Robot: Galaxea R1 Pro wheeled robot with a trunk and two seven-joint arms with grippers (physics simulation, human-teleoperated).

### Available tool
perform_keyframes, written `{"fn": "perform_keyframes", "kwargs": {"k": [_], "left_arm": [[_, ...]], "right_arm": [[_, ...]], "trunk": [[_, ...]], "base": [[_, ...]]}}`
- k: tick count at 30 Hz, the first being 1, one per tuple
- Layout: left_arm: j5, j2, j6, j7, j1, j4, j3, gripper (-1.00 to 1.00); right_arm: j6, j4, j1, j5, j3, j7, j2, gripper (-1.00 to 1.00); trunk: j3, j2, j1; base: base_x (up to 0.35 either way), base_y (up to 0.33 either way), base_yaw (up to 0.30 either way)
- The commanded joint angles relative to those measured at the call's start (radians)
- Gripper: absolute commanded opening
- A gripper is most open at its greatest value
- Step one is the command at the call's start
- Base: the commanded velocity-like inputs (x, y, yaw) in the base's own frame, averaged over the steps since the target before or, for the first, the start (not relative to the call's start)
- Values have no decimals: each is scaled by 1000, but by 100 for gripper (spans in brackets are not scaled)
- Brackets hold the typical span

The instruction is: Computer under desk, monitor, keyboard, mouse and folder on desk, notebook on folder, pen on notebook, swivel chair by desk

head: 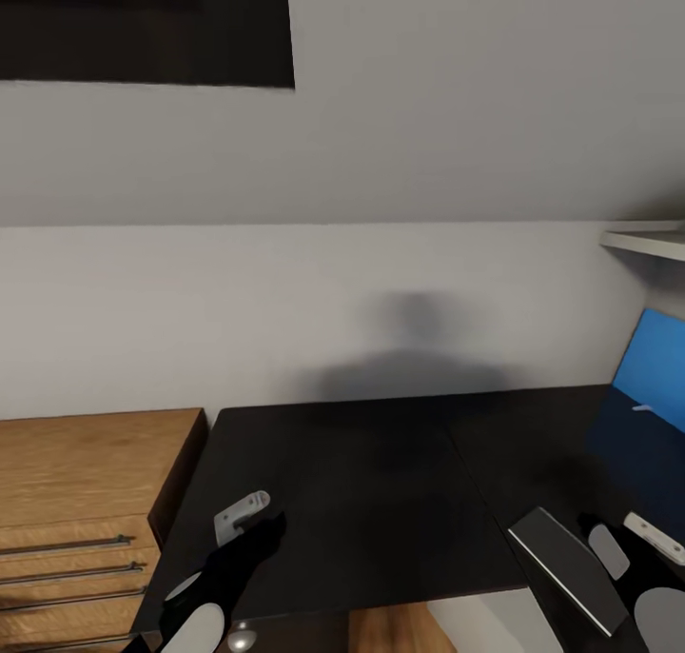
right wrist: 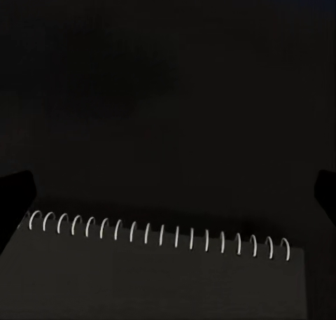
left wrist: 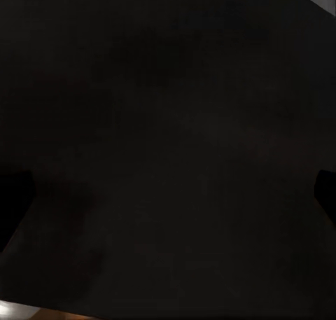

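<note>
Spiral-bound black notebook point(head: 563, 565) clamped in right gripper point(head: 609, 550) over black desk's point(head: 362, 482) front edge; loose grip risks dropping it; left gripper point(head: 249, 518) jaw state untellable.

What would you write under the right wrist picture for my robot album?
Black spiral-bound notebook between the right gripper's fingers, above the dark desk.

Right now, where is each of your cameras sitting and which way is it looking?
Head view: on my head, looking forward and down at the desk, wooden drawer chest and folder; both arms show, with the left gripper.
Left wrist view: by that gripper, facing the dark desk; finger edges show at the sides.
Right wrist view: by the right gripper, facing the spiral-bound notebook.
Shared: the notebook also shows in the head view.
</note>
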Motion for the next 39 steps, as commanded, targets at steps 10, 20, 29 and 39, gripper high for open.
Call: {"fn": "perform_keyframes", "kwargs": {"k": [10,20,29,39], "left_arm": [[2,1,4,6,-1,-1,-3,100],[2,1,4,6,-1,-1,-3,100],[2,1,3,6,-2,-1,-5,100],[2,2,4,6,-1,-1,-5,100]], "right_arm": [[5,2,-1,-6,0,9,-1,100],[4,1,-1,-6,0,37,-1,100],[4,1,-1,-6,0,40,0,100],[3,-1,0,-7,0,41,1,100]], "trunk": [[-33,-71,39],[-64,-141,77],[-92,-204,111],[-108,-239,131]], "base": [[0,0,0],[0,0,0],[0,0,0],[0,0,0]]}}
